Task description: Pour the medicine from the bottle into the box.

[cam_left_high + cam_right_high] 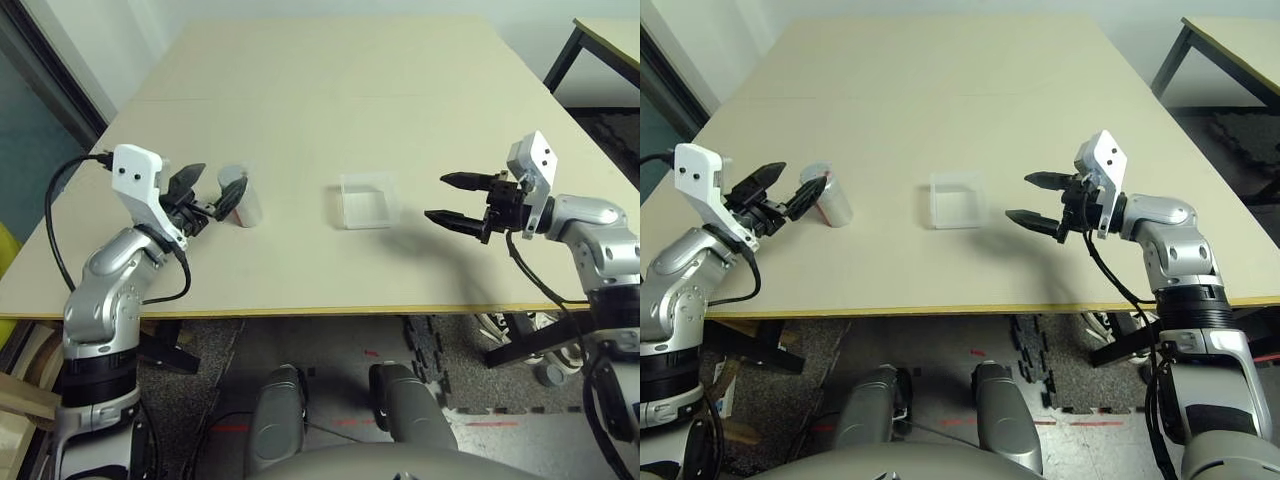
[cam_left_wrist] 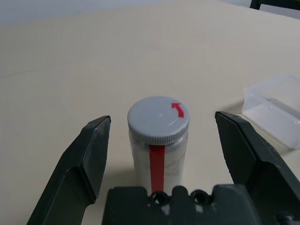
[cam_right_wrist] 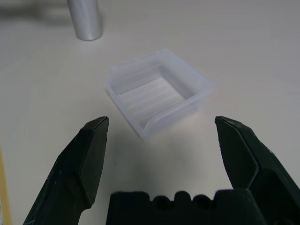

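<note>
Both tools spread — left tool (image 2: 159, 154) faces the ribbed-capped cylindrical bottle (image 2: 158, 140), right tool (image 3: 161, 154) faces the clear ridged box (image 3: 157, 93).

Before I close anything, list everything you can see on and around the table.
bottle: one, silver-grey with a grey cap and a red stripe, upright on the table's left side, ahead of the left fingers, untouched.
box: one, clear plastic, mid-table, right of the bottle, looks empty.
table: one, beige, in front of the robot.
second table: one, dark-legged, far right corner.
left gripper: one, black fingers open short of the bottle.
right gripper: one, black fingers open, right of the box, pointing at it.
</note>
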Available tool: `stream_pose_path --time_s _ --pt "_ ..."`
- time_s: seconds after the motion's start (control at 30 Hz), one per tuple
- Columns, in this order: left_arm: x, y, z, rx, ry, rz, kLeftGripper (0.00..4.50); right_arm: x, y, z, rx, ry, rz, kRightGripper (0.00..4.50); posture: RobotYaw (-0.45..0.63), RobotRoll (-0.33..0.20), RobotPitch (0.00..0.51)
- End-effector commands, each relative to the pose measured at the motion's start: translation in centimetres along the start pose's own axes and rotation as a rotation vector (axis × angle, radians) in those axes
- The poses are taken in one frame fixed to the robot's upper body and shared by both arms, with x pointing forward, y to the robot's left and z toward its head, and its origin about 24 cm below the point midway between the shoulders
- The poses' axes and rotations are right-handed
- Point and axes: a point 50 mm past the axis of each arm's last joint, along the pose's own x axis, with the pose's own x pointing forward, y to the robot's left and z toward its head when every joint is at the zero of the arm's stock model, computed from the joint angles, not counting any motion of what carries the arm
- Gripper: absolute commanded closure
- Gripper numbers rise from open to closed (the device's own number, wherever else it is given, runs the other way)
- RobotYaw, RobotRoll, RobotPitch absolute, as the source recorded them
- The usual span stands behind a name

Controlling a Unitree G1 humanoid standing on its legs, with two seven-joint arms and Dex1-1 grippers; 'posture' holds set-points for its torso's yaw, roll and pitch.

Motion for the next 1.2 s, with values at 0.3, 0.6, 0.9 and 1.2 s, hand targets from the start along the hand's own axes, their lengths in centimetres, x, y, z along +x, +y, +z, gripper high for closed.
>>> stream_pose_path --time_s 0.3,0.6,0.9,1.2 --pt "0.6 0.4 -4.2 0.023 0.072 -0.018 0.02 0.3 0.2 0.2 -0.018 0.001 -0.005 0.00 -0.10 0.000 0.103" --pt "1.6 0.9 -5.8 0.023 0.077 -0.024 0.02 0.1 0.4 0.4 -0.019 0.000 -0.013 0.00 -0.12 0.000 0.107" --pt "3.2 1.0 -6.6 0.040 0.074 -0.044 0.02 0.0 0.7 0.3 -0.015 0.003 -0.013 0.00 -0.14 0.000 0.112" --pt "4.9 0.6 -6.8 0.042 0.069 -0.081 0.02 -0.2 1.0 0.3 -0.011 0.010 -0.019 0.00 -0.16 0.000 0.116"
